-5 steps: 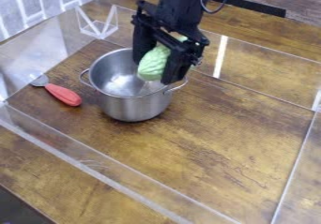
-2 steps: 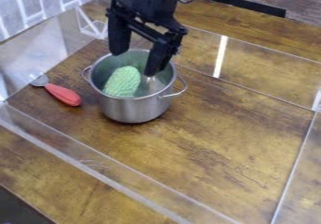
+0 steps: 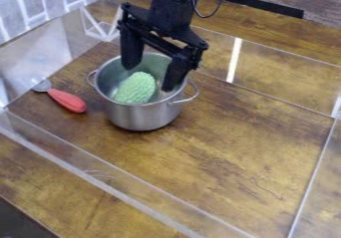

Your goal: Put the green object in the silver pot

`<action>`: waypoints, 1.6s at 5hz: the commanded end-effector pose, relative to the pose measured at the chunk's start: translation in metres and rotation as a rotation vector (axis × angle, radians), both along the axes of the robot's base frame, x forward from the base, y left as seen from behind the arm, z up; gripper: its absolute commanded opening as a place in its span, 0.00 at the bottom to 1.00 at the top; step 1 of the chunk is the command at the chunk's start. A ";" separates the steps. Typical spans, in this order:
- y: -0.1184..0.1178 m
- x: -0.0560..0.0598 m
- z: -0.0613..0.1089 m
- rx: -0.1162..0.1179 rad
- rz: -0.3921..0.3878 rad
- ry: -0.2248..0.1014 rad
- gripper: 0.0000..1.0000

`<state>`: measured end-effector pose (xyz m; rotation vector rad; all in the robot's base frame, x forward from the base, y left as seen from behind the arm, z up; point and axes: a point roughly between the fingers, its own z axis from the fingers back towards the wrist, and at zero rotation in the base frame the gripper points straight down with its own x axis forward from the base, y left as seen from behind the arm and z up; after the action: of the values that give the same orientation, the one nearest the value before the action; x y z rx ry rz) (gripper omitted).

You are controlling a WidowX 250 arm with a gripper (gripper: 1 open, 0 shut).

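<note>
The green object [image 3: 135,87], a light green bumpy oval, lies inside the silver pot [image 3: 139,113], leaning toward its left wall. The pot is round and shiny with small side handles and stands on the wooden table. My gripper [image 3: 158,65] hangs directly over the pot, pointing down, open, with its black fingers [image 3: 132,51] spread wide on either side of the green object. Nothing sits between the fingers; the green object rests free below them.
A red-handled tool [image 3: 63,100] lies on the table left of the pot. Clear plastic walls [image 3: 80,172] fence the wooden work area along the front and left. A reflective strip [image 3: 236,61] runs right of the pot.
The gripper opened and let go of the green object, which dropped from between the fingers into the pot. The wrist has rolled a little.
</note>
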<state>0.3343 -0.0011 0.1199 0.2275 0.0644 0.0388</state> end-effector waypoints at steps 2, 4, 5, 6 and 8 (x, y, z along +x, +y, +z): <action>-0.004 0.029 -0.003 0.024 -0.024 -0.094 1.00; -0.004 0.024 -0.006 0.030 -0.019 -0.113 1.00; 0.000 0.027 -0.014 0.036 -0.019 -0.129 1.00; 0.004 0.031 -0.022 0.040 -0.018 -0.140 1.00; 0.005 0.031 -0.010 0.007 0.058 -0.163 1.00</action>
<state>0.3584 0.0046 0.0826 0.2408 -0.0071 0.1012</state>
